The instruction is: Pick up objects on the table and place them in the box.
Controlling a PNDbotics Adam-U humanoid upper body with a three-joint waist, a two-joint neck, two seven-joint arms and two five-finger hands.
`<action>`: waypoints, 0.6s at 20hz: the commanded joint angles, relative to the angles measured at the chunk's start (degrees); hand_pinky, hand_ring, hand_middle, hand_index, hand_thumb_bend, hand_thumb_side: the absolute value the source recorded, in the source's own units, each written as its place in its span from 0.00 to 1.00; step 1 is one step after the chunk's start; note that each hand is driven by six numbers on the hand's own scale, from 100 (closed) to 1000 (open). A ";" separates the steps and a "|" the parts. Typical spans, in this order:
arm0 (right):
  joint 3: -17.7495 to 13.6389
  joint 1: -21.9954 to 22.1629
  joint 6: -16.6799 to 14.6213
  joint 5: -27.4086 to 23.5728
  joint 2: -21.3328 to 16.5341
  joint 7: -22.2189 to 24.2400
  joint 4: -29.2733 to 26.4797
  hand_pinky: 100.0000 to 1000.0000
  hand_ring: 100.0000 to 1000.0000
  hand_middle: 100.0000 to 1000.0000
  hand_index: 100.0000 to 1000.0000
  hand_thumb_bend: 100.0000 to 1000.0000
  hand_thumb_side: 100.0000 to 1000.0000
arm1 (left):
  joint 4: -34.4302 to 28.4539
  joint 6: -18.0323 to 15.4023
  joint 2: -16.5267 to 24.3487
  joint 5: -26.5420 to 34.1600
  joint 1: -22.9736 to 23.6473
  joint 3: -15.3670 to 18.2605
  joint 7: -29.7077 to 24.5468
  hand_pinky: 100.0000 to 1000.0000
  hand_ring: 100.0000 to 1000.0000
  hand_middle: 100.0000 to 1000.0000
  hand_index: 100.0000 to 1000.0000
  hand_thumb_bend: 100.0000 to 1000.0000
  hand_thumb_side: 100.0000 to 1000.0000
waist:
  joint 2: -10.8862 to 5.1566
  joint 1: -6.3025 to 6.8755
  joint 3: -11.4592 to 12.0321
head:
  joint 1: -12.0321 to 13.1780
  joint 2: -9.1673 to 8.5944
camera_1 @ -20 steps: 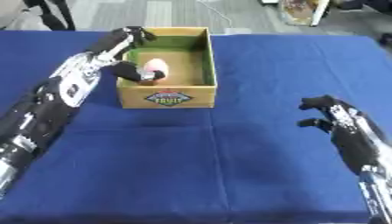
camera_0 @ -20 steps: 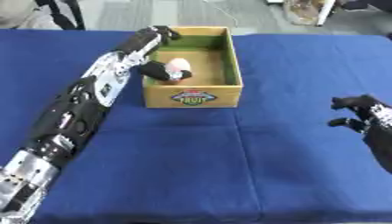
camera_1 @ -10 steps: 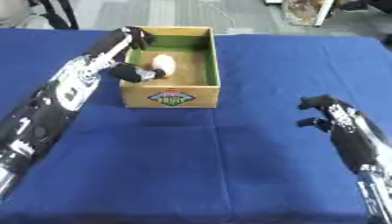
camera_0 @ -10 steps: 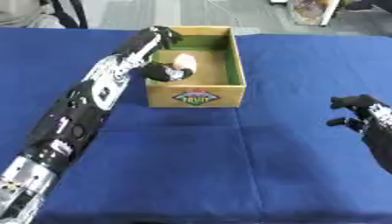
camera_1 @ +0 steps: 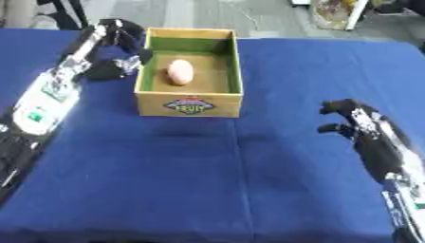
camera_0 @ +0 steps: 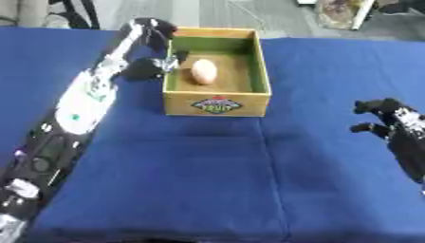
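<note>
Blue cloth covers the counter [camera_0: 207, 180], and on its far half stands the cardboard box [camera_0: 217, 102] with a green lining and a printed label on its near wall. One pale, egg-shaped object [camera_0: 203, 71] lies on the box floor, toward the left wall, free of any contact.

Change noted: a second ago the left hand [camera_0: 148, 67] was inside the box, over the pale object. It now sits outside the left wall, just beside the rim, with the arm stretched along the counter's left side. The object has stayed in the box, so the release appears complete and the hand is withdrawing. Its fingers look curled with nothing between them, though the dark hand is hard to read against the cloth.

The right hand [camera_1: 347, 118] hovers low over the right side of the counter, well apart from the box, in much the same place as before. Its fingers are bent inward and hold nothing.

Task standing: one object is placed. No other loose object shows on the visible cloth in either view, so the collection may be finished, or any remaining items lie outside the views; this cannot be settled from here.

Risk: the left hand is close to the box wall, and a careless retreat could nudge the box sideways.
</note>
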 commanded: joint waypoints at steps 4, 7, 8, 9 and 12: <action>-1.30 -0.31 -0.13 -0.62 -1.31 -0.96 -0.67 0.60 0.94 0.60 0.68 0.00 0.71 | -9.20 2.54 1.02 8.12 6.68 7.23 4.72 0.58 0.58 0.59 0.74 0.37 0.48 | -0.89 0.08 1.19 | -1.15 0.26; -1.65 -0.21 -0.20 -0.92 -1.28 -1.52 -0.70 0.60 0.93 0.60 0.68 0.00 0.72 | -11.06 2.50 0.22 8.46 10.43 9.16 5.72 0.57 0.57 0.59 0.74 0.37 0.48 | -0.83 0.02 1.81 | -1.34 0.27; -1.75 -0.19 -0.23 -1.06 -1.26 -1.72 -0.74 0.60 0.93 0.60 0.68 0.00 0.71 | -11.60 2.37 -0.19 8.42 11.35 9.69 5.99 0.57 0.57 0.59 0.74 0.37 0.49 | -0.81 -0.02 1.96 | -1.38 0.28; -1.86 -0.14 -0.26 -1.17 -1.23 -1.90 -0.78 0.60 0.93 0.60 0.68 0.00 0.71 | -12.02 2.24 -0.65 8.49 12.24 10.21 6.25 0.57 0.57 0.58 0.74 0.37 0.49 | -0.78 -0.06 2.10 | -1.43 0.24; -2.24 0.05 -0.35 -1.42 -1.11 -2.39 -0.99 0.60 0.93 0.60 0.68 0.00 0.71 | -12.95 1.85 -1.81 8.65 14.59 11.54 6.85 0.57 0.57 0.58 0.74 0.35 0.48 | -0.73 -0.14 2.36 | -1.37 0.30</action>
